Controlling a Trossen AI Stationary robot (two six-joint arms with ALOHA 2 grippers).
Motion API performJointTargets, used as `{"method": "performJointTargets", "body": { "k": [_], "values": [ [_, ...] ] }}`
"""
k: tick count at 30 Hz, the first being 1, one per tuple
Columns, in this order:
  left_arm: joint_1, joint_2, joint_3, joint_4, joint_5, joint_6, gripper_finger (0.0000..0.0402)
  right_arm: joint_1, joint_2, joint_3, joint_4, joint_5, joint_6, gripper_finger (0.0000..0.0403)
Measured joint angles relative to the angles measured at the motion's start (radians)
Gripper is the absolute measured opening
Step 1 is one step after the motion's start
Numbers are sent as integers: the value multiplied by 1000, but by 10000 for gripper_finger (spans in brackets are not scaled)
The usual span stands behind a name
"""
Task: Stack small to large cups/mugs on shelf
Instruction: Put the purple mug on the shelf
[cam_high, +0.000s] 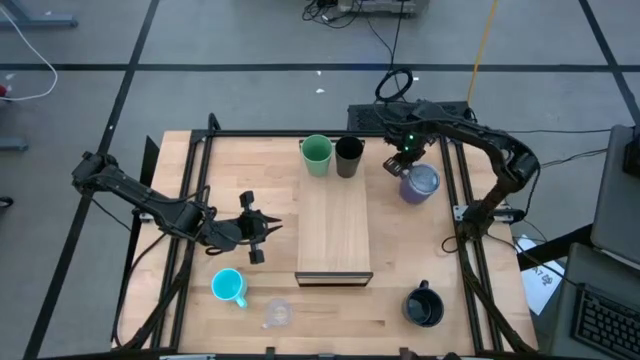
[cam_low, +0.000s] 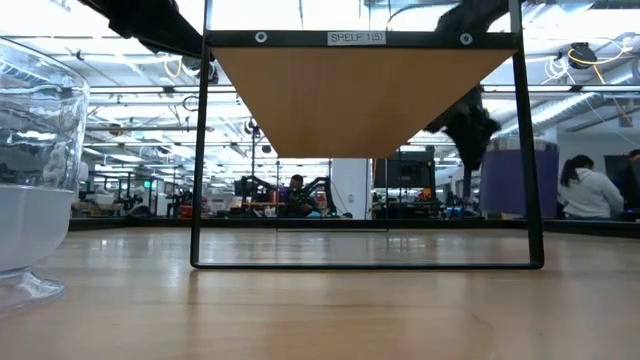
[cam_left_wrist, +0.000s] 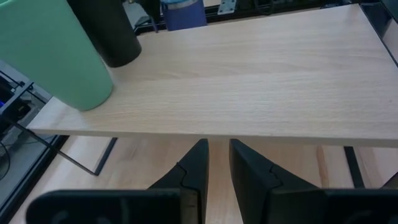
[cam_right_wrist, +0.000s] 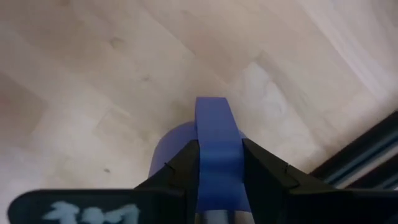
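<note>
The light-wood shelf (cam_high: 335, 235) stands mid-table. A green cup (cam_high: 317, 155) and a slim black tumbler (cam_high: 349, 157) stand on its far end; both also show in the left wrist view (cam_left_wrist: 56, 56) (cam_left_wrist: 109, 31). My right gripper (cam_high: 405, 162) is shut on the lavender-grey mug (cam_high: 421, 184), right of the shelf's far end. My left gripper (cam_high: 265, 228) is slightly open and empty, level, just left of the shelf. The cyan mug (cam_high: 229, 287), clear glass (cam_high: 277, 314) and wide black mug (cam_high: 424, 307) stand on the table near its front edge. My right gripper pinches the mug's handle (cam_right_wrist: 216, 127) between its two fingers, which come from above and point down. The handle's strip runs up between the fingers, and the mug's body (cam_right_wrist: 171, 146) shows below them. Whether the mug rests on the table or is just off it, I cannot tell.
The shelf is raised on a thin black frame (cam_low: 198, 150), with open room beneath it. The clear glass (cam_low: 30, 170) stands close to the low camera. Black rails (cam_high: 470, 200) run along the table's sides. People (cam_low: 590, 190) are in the room behind.
</note>
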Motion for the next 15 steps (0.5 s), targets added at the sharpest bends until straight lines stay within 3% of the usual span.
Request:
{"method": "performJointTargets", "body": {
  "k": [15],
  "values": [
    [1, 0, 0, 18, 0, 2, 65, 173, -272, 0, -95, 0, 170, 89]
  ]
}}
